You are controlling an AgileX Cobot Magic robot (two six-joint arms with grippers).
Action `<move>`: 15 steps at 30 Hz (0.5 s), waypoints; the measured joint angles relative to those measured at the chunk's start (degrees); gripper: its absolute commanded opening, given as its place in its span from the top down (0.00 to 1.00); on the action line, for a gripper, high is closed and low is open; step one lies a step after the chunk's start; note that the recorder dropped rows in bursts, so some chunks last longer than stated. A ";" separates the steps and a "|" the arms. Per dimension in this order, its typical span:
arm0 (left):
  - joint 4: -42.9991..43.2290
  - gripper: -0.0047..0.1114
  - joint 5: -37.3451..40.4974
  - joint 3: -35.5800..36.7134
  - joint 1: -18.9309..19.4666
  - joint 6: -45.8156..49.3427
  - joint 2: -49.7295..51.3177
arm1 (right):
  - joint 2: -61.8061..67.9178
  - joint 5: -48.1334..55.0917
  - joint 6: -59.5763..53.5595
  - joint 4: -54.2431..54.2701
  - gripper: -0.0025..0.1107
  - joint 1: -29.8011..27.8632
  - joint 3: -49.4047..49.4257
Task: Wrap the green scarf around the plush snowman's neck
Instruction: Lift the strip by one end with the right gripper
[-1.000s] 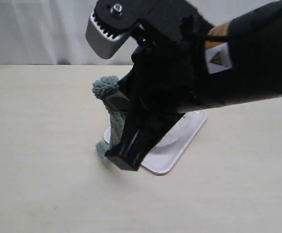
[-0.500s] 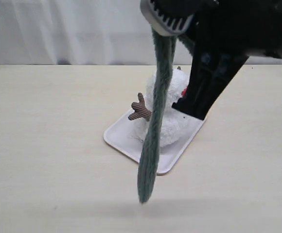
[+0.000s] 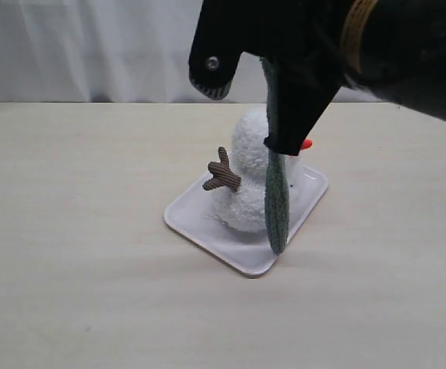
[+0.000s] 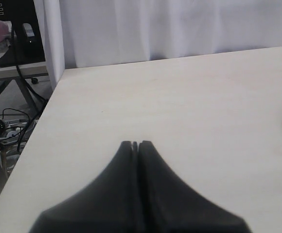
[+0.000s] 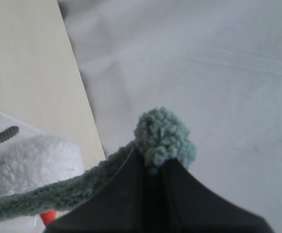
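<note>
Inside the right pincer (image 5: 153, 167), clenched tight: one fuzzy end of the green scarf (image 3: 275, 201), hanging straight down from it. Below the pincer, just beside that strip, upright on the white tray (image 3: 200, 224): the plush snowman (image 3: 246, 165). Apart from these, over bare table (image 4: 189, 97): the left pincer (image 4: 135, 144), pressed together on nothing.
</note>
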 measured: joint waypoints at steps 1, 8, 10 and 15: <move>0.00 0.96 0.00 0.00 0.00 0.00 0.00 | 0.79 -1.19 0.00 0.00 0.94 0.00 0.00; 0.00 0.96 0.00 0.00 0.00 0.00 0.00 | 5.56 -3.71 0.00 0.14 0.94 -0.26 0.00; 0.00 0.96 0.00 0.00 0.00 0.00 0.00 | 7.09 -4.09 0.00 -0.10 0.94 -1.02 0.00; 0.00 0.96 0.00 0.00 0.00 0.00 0.00 | 9.31 -4.21 0.25 -0.41 0.94 -4.02 0.00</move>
